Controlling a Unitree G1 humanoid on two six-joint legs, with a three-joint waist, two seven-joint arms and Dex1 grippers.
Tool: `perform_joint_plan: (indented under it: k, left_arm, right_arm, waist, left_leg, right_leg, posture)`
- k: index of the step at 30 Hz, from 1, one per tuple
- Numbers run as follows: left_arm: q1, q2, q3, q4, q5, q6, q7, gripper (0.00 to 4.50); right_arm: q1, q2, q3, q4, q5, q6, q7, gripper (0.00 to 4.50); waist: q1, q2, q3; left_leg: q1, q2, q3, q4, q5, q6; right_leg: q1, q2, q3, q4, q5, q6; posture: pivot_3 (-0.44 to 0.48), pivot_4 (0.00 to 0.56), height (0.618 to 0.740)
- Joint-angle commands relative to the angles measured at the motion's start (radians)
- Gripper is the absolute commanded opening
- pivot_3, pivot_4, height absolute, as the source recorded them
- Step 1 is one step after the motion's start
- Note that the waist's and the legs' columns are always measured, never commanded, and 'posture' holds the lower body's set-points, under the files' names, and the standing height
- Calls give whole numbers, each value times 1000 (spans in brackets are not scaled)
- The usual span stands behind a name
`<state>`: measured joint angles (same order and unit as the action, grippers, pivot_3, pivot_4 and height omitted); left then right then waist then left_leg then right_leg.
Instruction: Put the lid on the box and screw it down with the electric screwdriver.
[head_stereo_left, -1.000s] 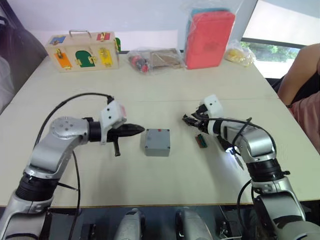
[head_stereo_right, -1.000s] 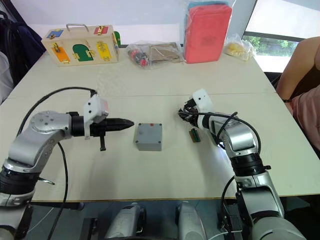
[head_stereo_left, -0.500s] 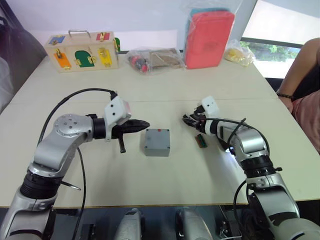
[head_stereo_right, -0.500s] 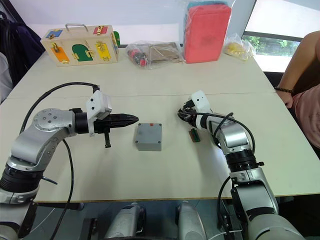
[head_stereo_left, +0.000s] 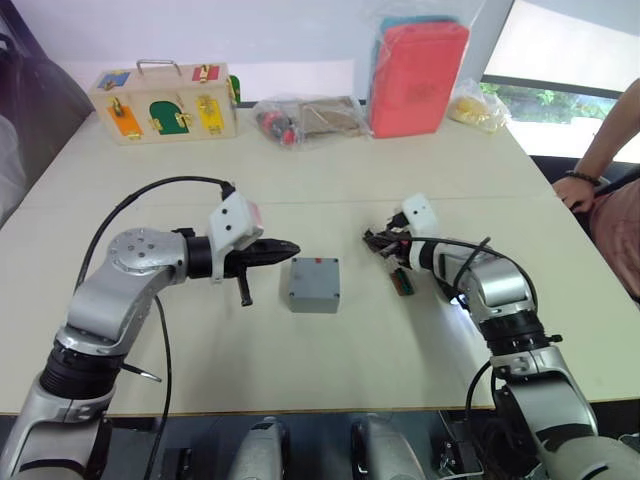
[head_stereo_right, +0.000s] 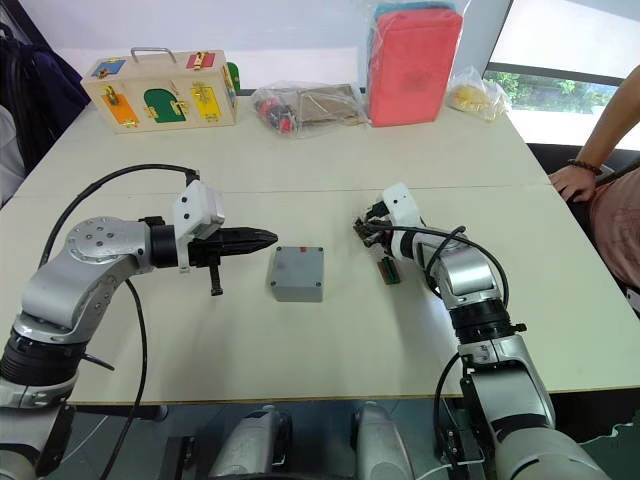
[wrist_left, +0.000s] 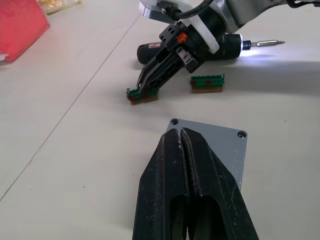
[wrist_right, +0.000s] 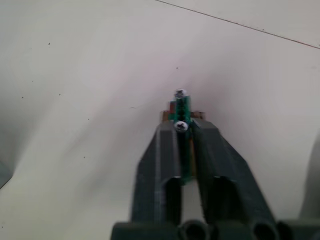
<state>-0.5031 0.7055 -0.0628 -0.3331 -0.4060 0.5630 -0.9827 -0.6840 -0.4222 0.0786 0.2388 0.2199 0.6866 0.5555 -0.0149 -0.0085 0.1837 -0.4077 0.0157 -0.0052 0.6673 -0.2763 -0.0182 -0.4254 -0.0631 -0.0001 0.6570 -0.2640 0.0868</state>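
- Over the last half second only a little has moved: our left gripper (head_stereo_left: 290, 247) still hovers with its fingers pressed together and empty, just beside the grey box (head_stereo_left: 314, 284).
- The lid (wrist_left: 216, 146) already sits on the box, the corner holes in view still empty, so we judge capping done and screwing still ahead.
- Our right gripper (head_stereo_right: 362, 229) is closing on a screw in a small green connector piece (wrist_right: 181, 107) with two screw heads, resting on the table (head_stereo_left: 330, 360).
- The electric screwdriver (wrist_left: 210, 46) lies just behind that gripper, its tip lit, in neither gripper; the right one must drop its piece first.
- A second connector piece (head_stereo_left: 402, 282) lies just beside the right gripper.
- The person's hand (head_stereo_right: 568, 181) has also shifted, well beyond our right arm.
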Motion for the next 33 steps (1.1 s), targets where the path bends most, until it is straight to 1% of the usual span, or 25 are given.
perform_joint_plan:
  k: [1,6,10,14,18,21,26,33]
  left_arm:
    - [-3,1,6,-41,-18,1,2,0]
    - [-10,-2,-1,-36,-17,-2,4,0]
    - [-12,0,-3,-34,-19,-2,1,0]
    - [-5,8,1,-35,-21,-3,-3,0]
    - [4,18,6,-31,-23,-4,-8,0]
    - [8,22,8,-27,-23,-5,-11,0]
    - [18,30,12,-32,-27,-3,-15,0]
    - [38,40,15,-46,-30,2,-13,0]
  right_arm:
    - [-27,2,-32,-22,6,-9,0,100]
    - [-27,4,-36,-31,9,12,2,100]
    - [-34,-5,-53,-83,24,48,0,100]
    - [-45,-29,-75,-184,47,112,9,100]
    - [-61,-53,-95,-318,104,221,26,100]
    - [-57,-66,-64,-429,161,322,61,100]
    - [-16,-38,-21,-563,243,432,72,100]
    - [33,-14,39,-597,249,445,41,100]
  waist:
    - [0,0,0]
    - [0,0,0]
    - [0,0,0]
    - [1,0,0]
    - [1,0,0]
    - [1,0,0]
    - [1,0,0]
    - [3,0,0]
  left_leg:
    - [0,0,0,0,0,0]
    - [0,0,0,0,0,0]
    - [0,0,0,0,0,0]
    - [0,0,0,0,0,0]
    - [0,0,0,0,0,0]
    - [0,0,0,0,0,0]
    - [0,0,-1,0,0,0]
    - [0,0,-1,0,0,0]
  right_leg:
    - [0,0,0,0,0,0]
    - [0,0,0,0,0,0]
    - [0,0,0,0,0,0]
    - [0,0,0,0,0,0]
    - [0,0,0,0,0,0]
    - [0,0,0,0,0,0]
    - [0,0,0,0,0,0]
    - [0,-1,0,0,0,0]
  posture:
    - [0,150,730]
    - [0,150,730]
    - [0,150,730]
    - [0,150,730]
    - [0,150,730]
    - [0,150,730]
    - [0,150,730]
    - [0,150,730]
